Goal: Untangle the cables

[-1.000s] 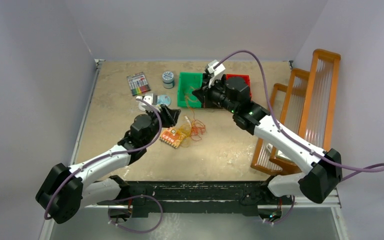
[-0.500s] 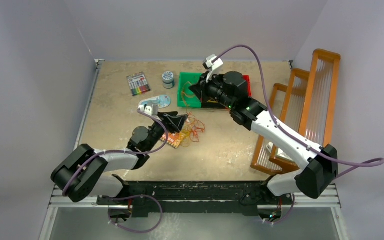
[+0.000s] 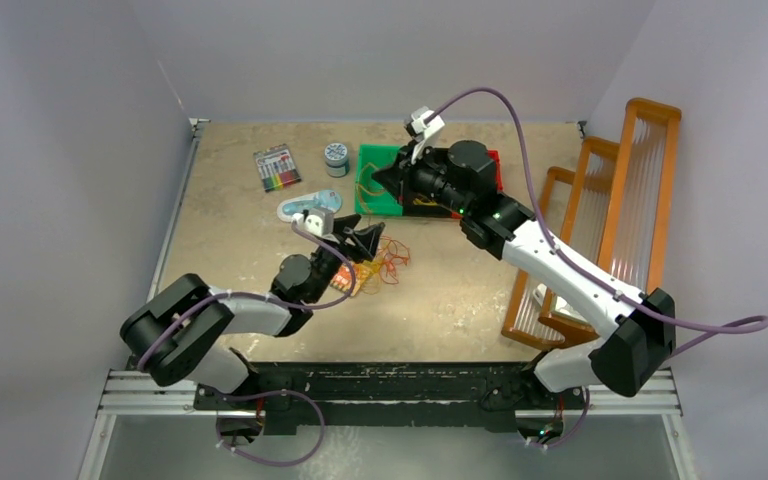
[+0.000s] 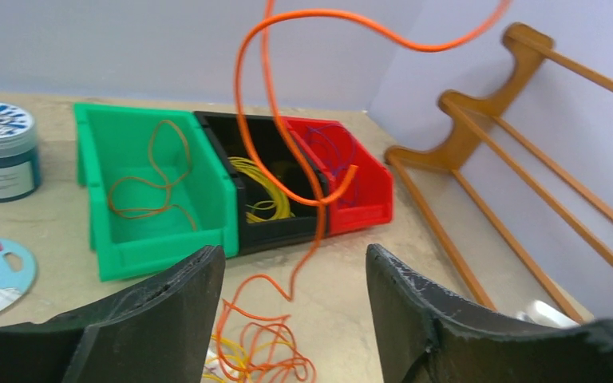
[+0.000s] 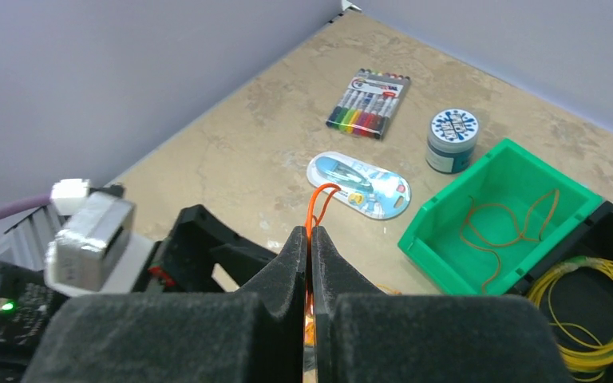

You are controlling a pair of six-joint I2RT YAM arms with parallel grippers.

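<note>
The cables lie as a tangle (image 3: 380, 260) of yellow and orange-red loops at mid-table, partly over a small orange packet. My left gripper (image 3: 368, 238) is open and empty well above the tangle; in the left wrist view its jaws (image 4: 295, 259) stand wide apart with the tangle (image 4: 259, 359) below. My right gripper (image 3: 378, 180) is shut on an orange cable (image 5: 319, 199), which hangs in a loop (image 4: 287, 120) down to the tangle. A green bin (image 4: 207, 199) holds an orange cable, a black bin (image 4: 231, 152) yellow cables, a red bin (image 4: 367, 211) a purple-blue one.
A marker pack (image 3: 277, 167), a small jar (image 3: 336, 157) and a blister pack (image 3: 310, 207) lie at the back left. A wooden rack (image 3: 600, 220) stands along the right edge. The bins (image 3: 365, 195) sit under my right arm.
My left gripper has moved right over the tangle, its arm folding back. My right gripper has shifted left and lifted the orange cable.
</note>
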